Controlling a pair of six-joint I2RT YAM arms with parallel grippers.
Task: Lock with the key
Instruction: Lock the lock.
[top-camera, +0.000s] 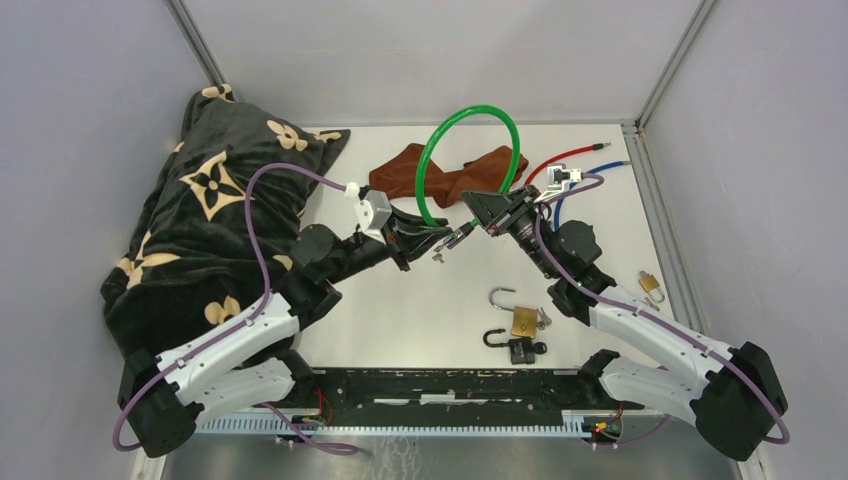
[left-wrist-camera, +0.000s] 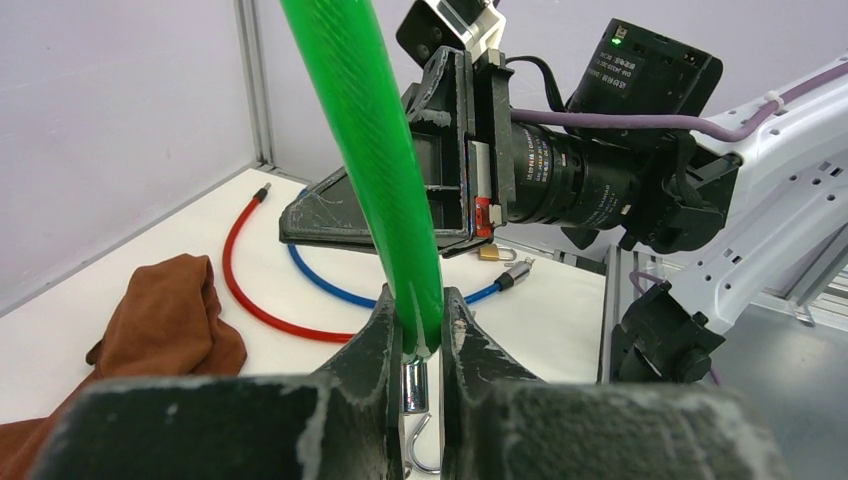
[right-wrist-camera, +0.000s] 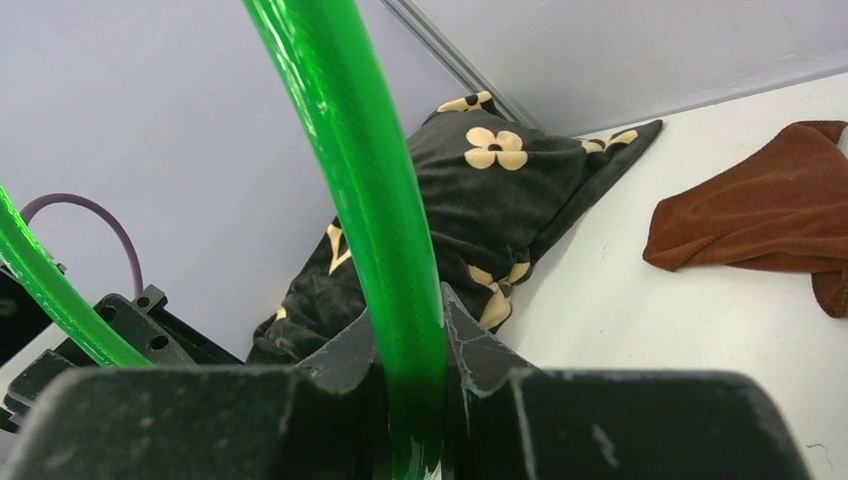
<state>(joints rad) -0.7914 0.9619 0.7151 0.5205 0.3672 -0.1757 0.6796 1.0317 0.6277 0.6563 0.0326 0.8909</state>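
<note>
A green cable (top-camera: 432, 150) arches in a loop above the table, held at both ends. My left gripper (top-camera: 438, 242) is shut on one end; in the left wrist view the cable (left-wrist-camera: 370, 150) sits between the jaws (left-wrist-camera: 415, 320) with its metal tip (left-wrist-camera: 416, 385) just below. My right gripper (top-camera: 480, 214) is shut on the other end, the cable (right-wrist-camera: 375, 180) running down between its jaws (right-wrist-camera: 412, 340). An open brass padlock (top-camera: 521, 318) lies on the table with a small key (top-camera: 543, 320) beside it. A black padlock (top-camera: 518, 348) lies just nearer.
A brown cloth (top-camera: 440, 175) lies at the back under the loop. Red (top-camera: 560, 158) and blue (top-camera: 590, 175) cables lie at the back right. A small brass padlock (top-camera: 651, 285) sits near the right edge. A black flowered pillow (top-camera: 210, 220) fills the left side.
</note>
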